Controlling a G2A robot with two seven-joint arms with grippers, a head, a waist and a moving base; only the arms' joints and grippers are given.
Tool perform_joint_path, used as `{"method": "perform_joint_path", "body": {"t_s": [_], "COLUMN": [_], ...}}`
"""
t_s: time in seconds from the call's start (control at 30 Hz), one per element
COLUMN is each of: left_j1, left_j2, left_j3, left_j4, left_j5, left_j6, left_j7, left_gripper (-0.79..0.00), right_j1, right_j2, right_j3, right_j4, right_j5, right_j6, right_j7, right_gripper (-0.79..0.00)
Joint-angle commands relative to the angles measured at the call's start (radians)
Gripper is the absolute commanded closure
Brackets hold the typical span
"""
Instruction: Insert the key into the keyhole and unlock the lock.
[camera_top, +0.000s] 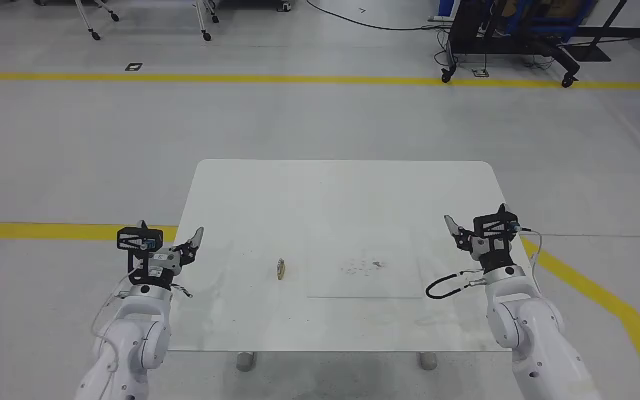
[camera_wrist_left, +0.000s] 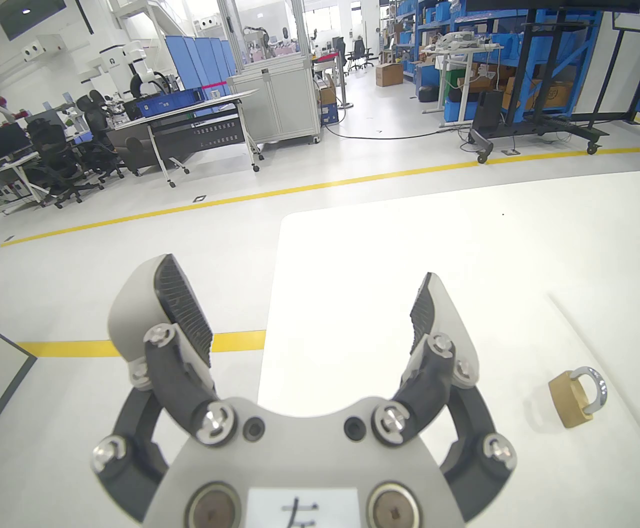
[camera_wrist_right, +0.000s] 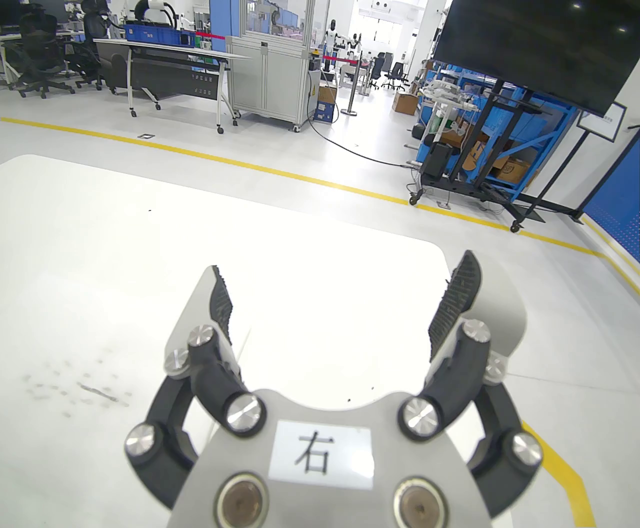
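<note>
The lock stands upright on the white table, low in the top view and a little left of centre. Its long axis runs roughly up and down the frame, though at that size I cannot tell where the shackle is. The left wrist view settles it: the silver shackle sticks out to the right of the brass body in the frame. The left gripper is spread wide and holds nothing. In the top view it sits at the table's left edge, slightly higher in the frame than the lock, so the lock lies to its right and a touch lower. The right gripper is just as wide and empty. It sits at the table's right edge, with a patch of scuff marks between it and the lock. The left gripper looks clearly nearer, so a first reach for the lock would likely be its job, crossing rightward over bare tabletop.
</note>
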Motion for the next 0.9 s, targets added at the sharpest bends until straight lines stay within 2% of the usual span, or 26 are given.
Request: {"method": "perform_joint_path", "body": {"t_s": [0.0, 0.7, 0.87], "left_j1": [0.0, 0.0, 0.0], "left_j2": [0.0, 0.0, 0.0], "left_j3": [0.0, 0.0, 0.0], "left_j4": [0.0, 0.0, 0.0], "left_j5": [0.0, 0.0, 0.0], "left_j6": [0.0, 0.0, 0.0], "left_j7": [0.0, 0.0, 0.0], "left_gripper": [-0.785, -0.785, -0.785], "right_j1": [0.0, 0.001, 0.104], "right_j2": [0.0, 0.0, -0.006], "right_j3": [0.0, -0.001, -0.098], "right_j4": [0.0, 0.0, 0.091], "right_j5": [0.0, 0.002, -0.001], "right_j6": [0.0, -0.003, -0.105], "right_j7": [0.0, 0.0, 0.083], "right_gripper": [-0.785, -0.785, -0.785]}}
